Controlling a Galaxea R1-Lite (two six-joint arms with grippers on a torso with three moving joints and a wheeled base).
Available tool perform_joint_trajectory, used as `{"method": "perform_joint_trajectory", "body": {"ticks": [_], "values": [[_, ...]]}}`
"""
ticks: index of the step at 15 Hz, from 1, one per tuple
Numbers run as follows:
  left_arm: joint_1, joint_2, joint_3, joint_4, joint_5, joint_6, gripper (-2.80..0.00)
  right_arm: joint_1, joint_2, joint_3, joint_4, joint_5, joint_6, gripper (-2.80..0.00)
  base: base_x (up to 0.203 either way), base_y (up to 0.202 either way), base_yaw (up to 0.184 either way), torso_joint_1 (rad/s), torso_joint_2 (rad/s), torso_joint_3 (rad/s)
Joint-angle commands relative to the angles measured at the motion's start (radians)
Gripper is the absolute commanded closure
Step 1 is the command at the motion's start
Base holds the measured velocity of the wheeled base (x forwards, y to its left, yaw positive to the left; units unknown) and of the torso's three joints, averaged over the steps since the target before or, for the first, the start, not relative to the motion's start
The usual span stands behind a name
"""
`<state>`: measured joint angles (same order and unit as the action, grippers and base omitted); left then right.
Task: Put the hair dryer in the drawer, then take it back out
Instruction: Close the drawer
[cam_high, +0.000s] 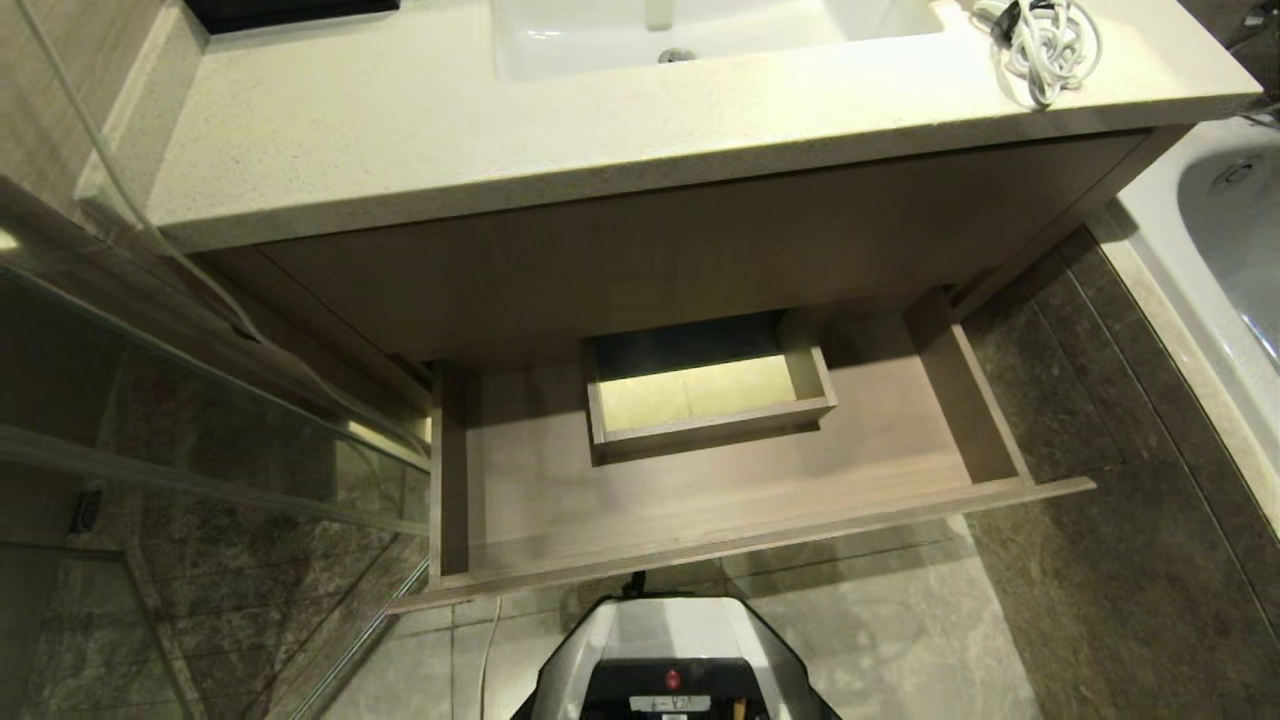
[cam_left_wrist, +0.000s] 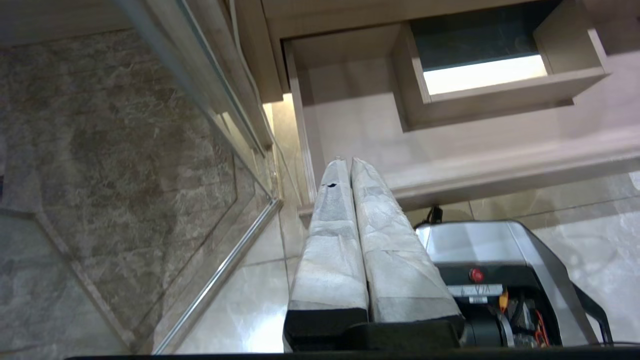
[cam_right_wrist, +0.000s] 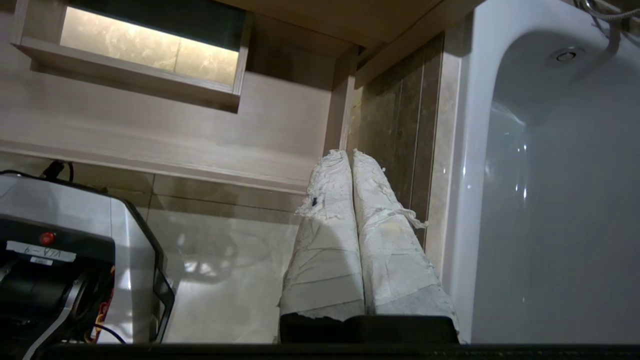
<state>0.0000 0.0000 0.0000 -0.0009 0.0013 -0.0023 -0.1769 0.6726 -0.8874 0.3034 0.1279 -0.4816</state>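
The drawer (cam_high: 740, 500) stands pulled out below the vanity, light-brown wood grain, with nothing lying on its floor. A boxed cutout (cam_high: 710, 395) sits at its mid-back. Of the hair dryer (cam_high: 1045, 45) I see only its bundled white cord, on the countertop at the far right; the body is cut off by the picture's edge. Neither arm shows in the head view. My left gripper (cam_left_wrist: 348, 160) hangs shut and empty over the floor by the drawer's (cam_left_wrist: 360, 130) left front corner. My right gripper (cam_right_wrist: 348, 151) is shut and empty near the drawer's (cam_right_wrist: 175, 135) right end.
A white sink basin (cam_high: 680, 30) is set in the speckled countertop (cam_high: 450, 140). A bathtub (cam_high: 1230, 230) lies at the right, a glass shower panel (cam_high: 200, 450) at the left. My base (cam_high: 675, 660) stands on the tiled floor in front of the drawer.
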Motion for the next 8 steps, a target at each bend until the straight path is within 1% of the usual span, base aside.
{"method": "perform_joint_trajectory", "body": {"ticks": [1,2,3,5,8], "values": [[0.000,0.000,0.002,-0.001,0.000,0.000,0.00,-0.002,-0.003,0.001,0.002,0.001,-0.005,0.00,0.000,0.000,0.000,-0.190,-0.13,-0.325],[0.000,0.000,0.002,-0.001,0.000,-0.001,0.00,-0.007,-0.009,0.009,0.001,0.001,-0.002,0.00,0.000,0.000,0.000,-0.146,-0.11,-0.251],[0.000,0.000,0.002,-0.001,0.000,-0.001,0.00,-0.009,-0.014,0.013,0.002,0.001,-0.002,0.00,0.000,0.000,0.000,-0.076,-0.06,-0.132],[0.000,0.000,0.002,-0.001,0.000,-0.001,0.00,-0.010,-0.024,0.024,0.001,0.001,0.000,0.00,0.000,0.000,0.000,-0.189,0.22,0.037],[0.000,0.000,0.002,-0.001,0.000,-0.001,0.00,-0.009,-0.036,0.040,0.002,0.001,-0.002,0.00,0.000,0.000,0.000,-0.203,0.34,0.113]]}}
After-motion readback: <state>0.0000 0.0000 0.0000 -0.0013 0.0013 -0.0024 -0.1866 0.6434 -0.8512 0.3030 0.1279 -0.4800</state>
